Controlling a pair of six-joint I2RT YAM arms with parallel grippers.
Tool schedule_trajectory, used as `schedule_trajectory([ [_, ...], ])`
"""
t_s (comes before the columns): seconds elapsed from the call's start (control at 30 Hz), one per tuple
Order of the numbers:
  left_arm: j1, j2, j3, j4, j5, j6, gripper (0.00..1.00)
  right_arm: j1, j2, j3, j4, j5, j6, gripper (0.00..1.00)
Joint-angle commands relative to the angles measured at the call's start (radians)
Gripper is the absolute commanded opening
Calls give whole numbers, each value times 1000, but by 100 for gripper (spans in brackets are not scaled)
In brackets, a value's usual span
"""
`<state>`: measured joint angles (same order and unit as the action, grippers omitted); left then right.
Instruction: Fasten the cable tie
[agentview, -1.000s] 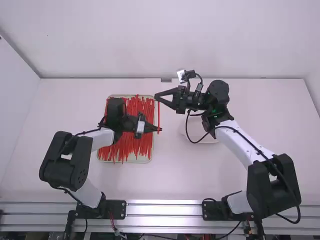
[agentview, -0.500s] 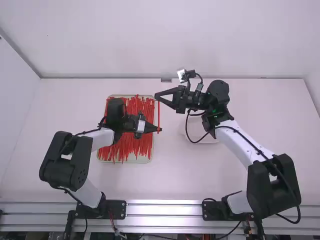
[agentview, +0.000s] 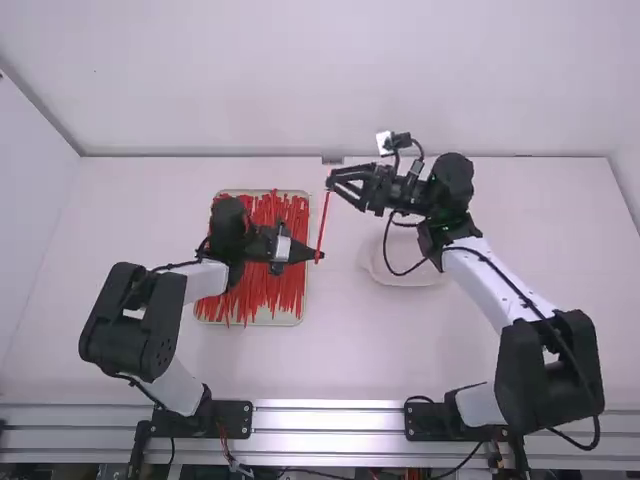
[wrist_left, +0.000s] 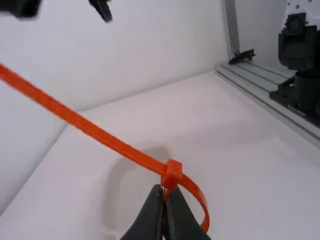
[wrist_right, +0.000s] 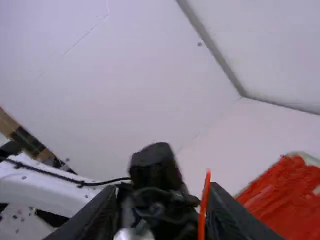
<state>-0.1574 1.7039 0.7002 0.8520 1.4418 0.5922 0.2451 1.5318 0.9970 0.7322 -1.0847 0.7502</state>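
A red cable tie (agentview: 321, 228) stands nearly upright over the tray's right edge. It leans slightly right toward my right gripper (agentview: 334, 186). My left gripper (agentview: 301, 255) is shut on its lower end. In the left wrist view the fingers (wrist_left: 163, 201) pinch just below the tie's head (wrist_left: 172, 173), where a small loop (wrist_left: 196, 199) curls out and the strap (wrist_left: 75, 119) runs away. My right gripper (wrist_right: 165, 216) is open, with its fingers wide apart. The strap's tip (wrist_right: 205, 200) rises between them, resting against the right-hand one.
A shallow tray (agentview: 303, 300) holding dozens of loose red ties (agentview: 262, 270) lies under my left arm. A pale round dish (agentview: 405, 272) sits on the table below my right arm. Open tabletop lies in front and to the far right.
My right gripper has let go of the strap's top, opened, and drawn back to the right. The tie now leans right. My left gripper has barely moved.
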Motion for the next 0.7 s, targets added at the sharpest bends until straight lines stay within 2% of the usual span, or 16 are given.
schedule_trajectory([
  [0.0, -7, 6, -4, 46, 5, -119, 2, -46, -19, 23, -50, 8, -66, 52],
  [0.07, -7, 6, -4, 126, 2, -182, 2, -88, -19, 23, -148, 8, -130, 58],
  [0.13, -7, 6, -4, 180, -25, -239, 2, -112, -19, 23, -219, 3, -169, 58],
  [0.17, -7, 6, -4, 210, -45, -269, 2, -118, -19, 23, -242, -2, -184, 62],
  [0.27, -5, 6, -4, 307, -74, -349, 2, -128, -19, 23, -303, -43, -249, 65],
  [0.33, -5, 6, -4, 432, -76, -448, 2, -116, -19, 23, -335, -76, -316, 68],
  [0.47, 1, 6, 6, 551, -126, -577, 2, -76, -19, 23, -380, -75, -396, 71],
  [0.67, -1, 5, 78, 498, -85, -603, 2, -2, -19, 23, -374, -75, -400, 72],
])
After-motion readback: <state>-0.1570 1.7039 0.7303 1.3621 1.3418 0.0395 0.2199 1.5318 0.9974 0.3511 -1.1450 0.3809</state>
